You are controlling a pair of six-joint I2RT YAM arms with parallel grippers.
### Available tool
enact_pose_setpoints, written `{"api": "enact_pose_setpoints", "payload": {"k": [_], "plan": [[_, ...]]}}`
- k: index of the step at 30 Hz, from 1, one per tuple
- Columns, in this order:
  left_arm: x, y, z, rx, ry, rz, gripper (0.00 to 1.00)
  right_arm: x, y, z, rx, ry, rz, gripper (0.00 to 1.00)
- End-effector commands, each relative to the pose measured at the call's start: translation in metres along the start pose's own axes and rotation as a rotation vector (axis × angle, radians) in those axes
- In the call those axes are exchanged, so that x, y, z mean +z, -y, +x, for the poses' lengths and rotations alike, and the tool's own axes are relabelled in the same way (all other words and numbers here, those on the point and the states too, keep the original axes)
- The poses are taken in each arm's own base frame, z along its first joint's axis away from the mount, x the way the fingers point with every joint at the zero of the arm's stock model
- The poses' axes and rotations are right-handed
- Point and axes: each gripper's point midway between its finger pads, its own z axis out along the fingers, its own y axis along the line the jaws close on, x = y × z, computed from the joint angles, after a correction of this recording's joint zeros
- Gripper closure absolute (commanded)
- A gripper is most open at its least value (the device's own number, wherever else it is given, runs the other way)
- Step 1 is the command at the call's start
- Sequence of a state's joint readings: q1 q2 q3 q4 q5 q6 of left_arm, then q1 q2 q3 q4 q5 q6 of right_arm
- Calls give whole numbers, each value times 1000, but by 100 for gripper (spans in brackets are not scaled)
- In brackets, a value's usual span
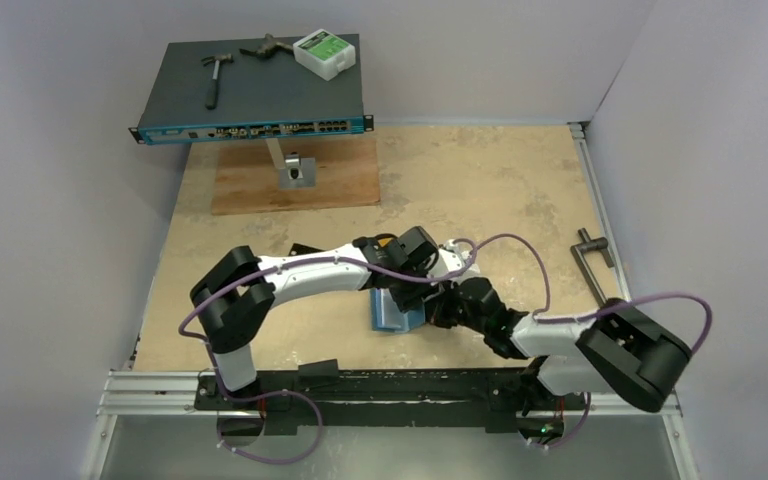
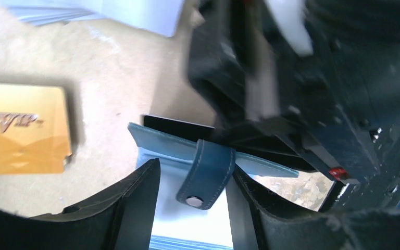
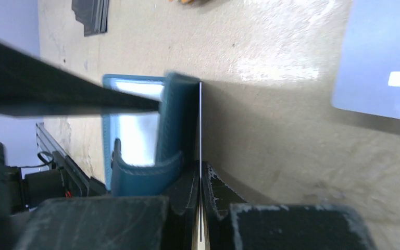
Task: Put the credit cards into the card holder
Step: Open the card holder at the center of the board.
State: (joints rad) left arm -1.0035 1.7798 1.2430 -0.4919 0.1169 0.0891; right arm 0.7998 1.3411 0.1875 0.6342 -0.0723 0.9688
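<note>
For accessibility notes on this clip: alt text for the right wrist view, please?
The right gripper is shut on a thin card seen edge-on, standing against the teal card holder, whose pale inside shows, on the beige table. A blue-grey card lies flat at the right edge; a dark blurred bar crosses from the left.

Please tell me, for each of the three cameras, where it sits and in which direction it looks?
Top external: above and behind the robot, facing down on the table; the left arm and right arm show whole.
Left wrist: on that arm's end, looking down past the open left gripper at the card holder and a gold card.
Right wrist: low, looking along the table past the right gripper, shut on a thin card seen edge-on.
Shared: both wrist views show the card holder.
</note>
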Motion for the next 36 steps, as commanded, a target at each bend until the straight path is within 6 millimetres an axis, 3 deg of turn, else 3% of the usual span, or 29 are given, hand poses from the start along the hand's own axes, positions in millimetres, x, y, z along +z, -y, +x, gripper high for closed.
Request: {"api": "enact_pose_setpoints", "payload": {"k": [1, 7, 13, 19, 23, 28, 32, 36], "plan": [[12, 20, -1, 173, 3, 1, 52, -15, 12, -20, 24, 130, 68, 100], [18, 26, 16, 246, -60, 1, 53, -37, 11, -33, 25, 179, 114, 100], [25, 23, 34, 257, -120, -2, 53, -79, 12, -58, 26, 298, 180, 100], [24, 22, 27, 267, -125, -2, 53, -101, 13, -75, 29, 378, 216, 100], [15, 15, 24, 235, -125, -7, 52, -101, 10, -83, -5, 375, 270, 100], [-3, -6, 22, -16, -110, 116, 50, -100, -7, -96, -51, 373, 268, 100], [-25, -19, 17, -171, -44, 211, 49, -92, -8, -91, -75, 330, 275, 100], [-32, -12, 27, -209, -41, 267, 48, -76, -2, -83, -96, 273, 299, 100]]}}
